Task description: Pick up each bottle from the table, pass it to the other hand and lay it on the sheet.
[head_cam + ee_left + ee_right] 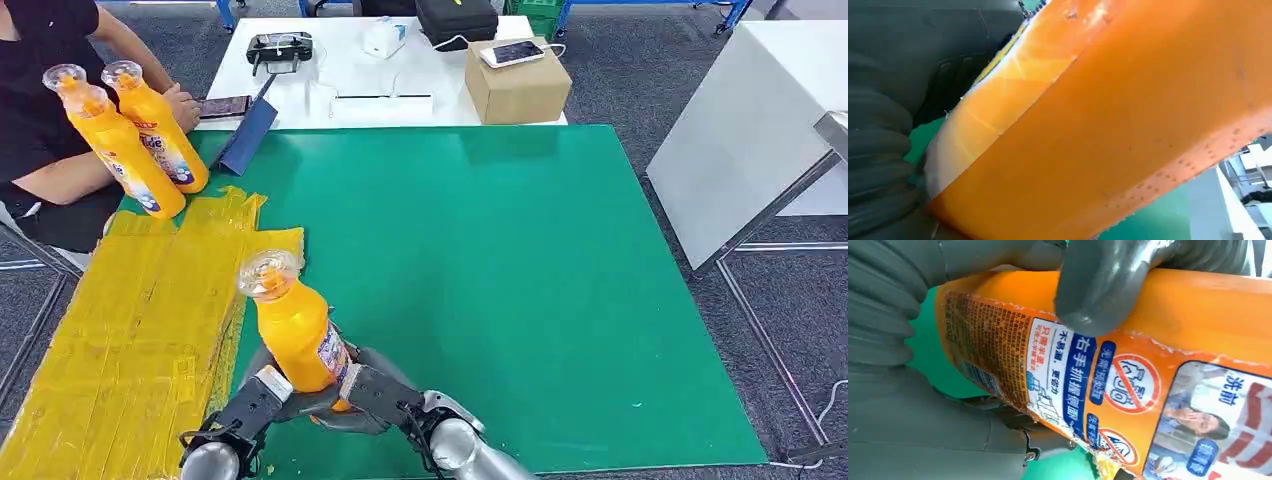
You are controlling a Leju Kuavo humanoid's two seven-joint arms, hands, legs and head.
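Note:
An orange bottle with a clear cap stands nearly upright over the green mat, just right of the yellow sheet. My left hand holds its base from the left and my right hand grips it from the right. In the right wrist view my right hand has its thumb pressed on the bottle's label. Seen from the left wrist, the bottle's side lies against my left hand. Two more orange bottles stand at the sheet's far end.
A person in black sits at the far left, an arm beside the two bottles. Behind the mat, a white table carries a cardboard box, a phone and a controller. A blue folder leans there. A white panel stands right.

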